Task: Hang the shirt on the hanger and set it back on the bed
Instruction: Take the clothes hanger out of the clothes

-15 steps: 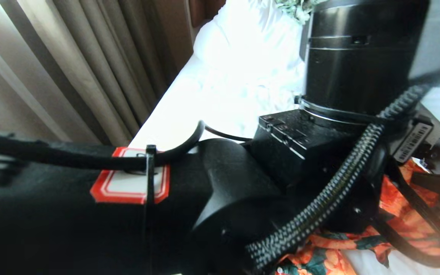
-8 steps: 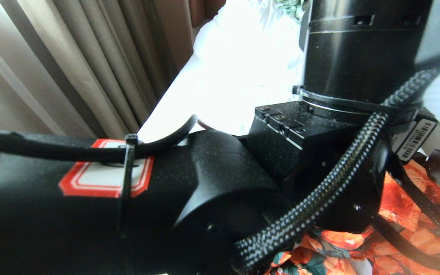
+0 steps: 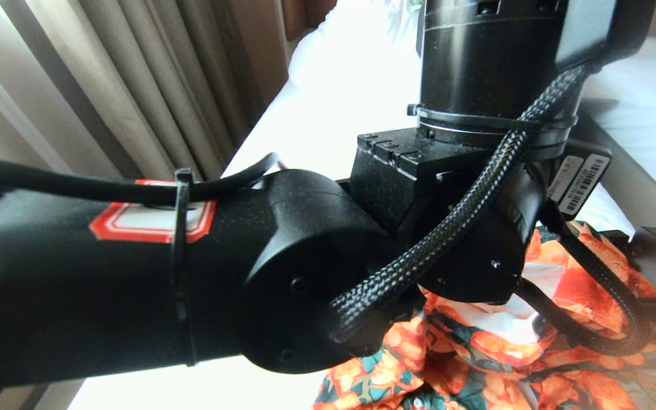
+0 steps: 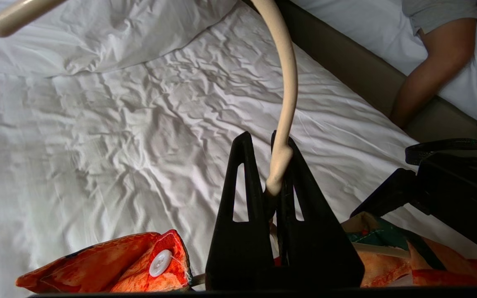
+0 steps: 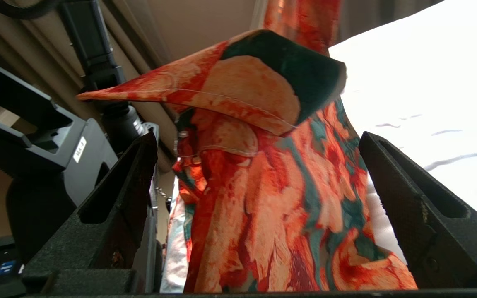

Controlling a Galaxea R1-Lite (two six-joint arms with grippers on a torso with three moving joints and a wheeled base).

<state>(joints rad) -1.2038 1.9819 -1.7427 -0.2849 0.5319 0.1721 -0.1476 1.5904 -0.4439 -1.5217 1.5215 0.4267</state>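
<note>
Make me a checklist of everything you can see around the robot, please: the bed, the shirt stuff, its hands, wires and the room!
Surface: the bed, wrinkled white sheet, a white fold of bedding at one end.
Job's things: the hanger, cream, its neck clamped; the shirt, orange flowers with green leaves, hanging up off the bed; a white button shows.
Clutter: nothing seen.
End effectors: left end effector shut on the hanger's neck; right end effector open, the shirt's cloth between its fingers, no grip.
Cables: braided black cable and smooth black cable along the left arm.
Surroundings: beige curtains; a person's leg on the second bed.
</note>
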